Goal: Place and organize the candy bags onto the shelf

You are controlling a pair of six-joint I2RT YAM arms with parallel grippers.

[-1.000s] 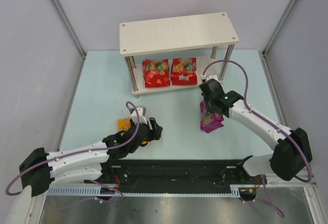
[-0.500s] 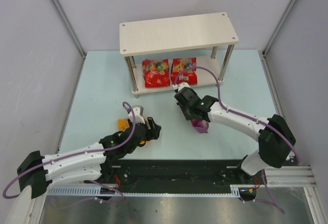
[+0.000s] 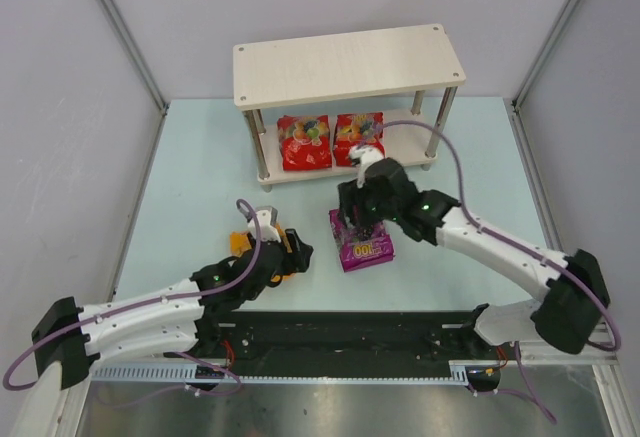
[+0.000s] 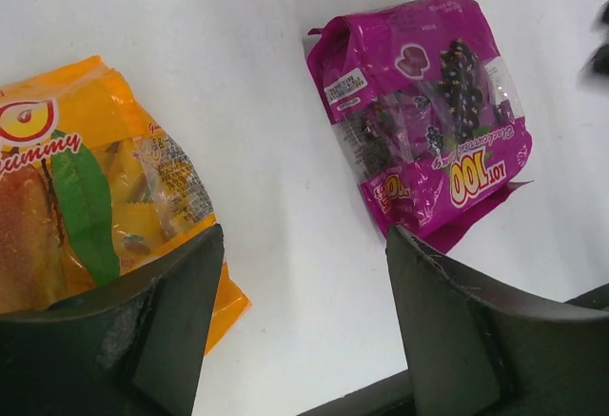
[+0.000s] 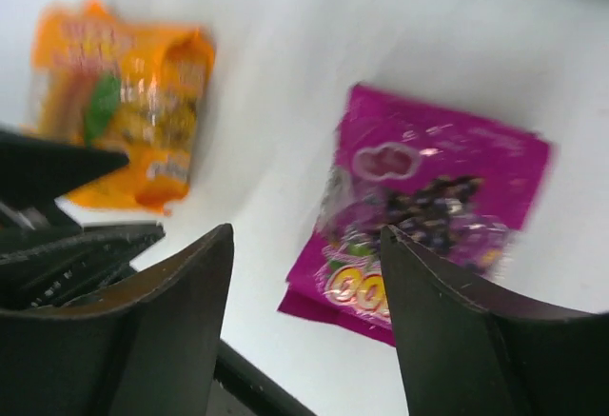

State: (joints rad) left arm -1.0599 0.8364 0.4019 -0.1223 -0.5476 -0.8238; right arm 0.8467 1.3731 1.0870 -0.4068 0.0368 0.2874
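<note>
Both stand wide and empty: the right claw (image 3: 356, 220) above the purple bag (image 3: 362, 244) flat on the counter (image 3: 200, 177), the left claw (image 3: 285, 250) at the orange bag (image 3: 241, 243), two red bags (image 3: 305, 142) on the lower board of the shelf (image 3: 350, 64).

The left arm (image 3: 140, 314) and right arm (image 3: 500, 247) are white with black joints. A purple cable (image 3: 446, 153) runs along each. The fingers (image 4: 447, 340) are black wedges.

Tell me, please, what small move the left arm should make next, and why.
Probably nudge the open left tool sideways to centre it on the orange bag: the bag lies flat on the table, mostly off to its side, not yet on the shelf.
</note>
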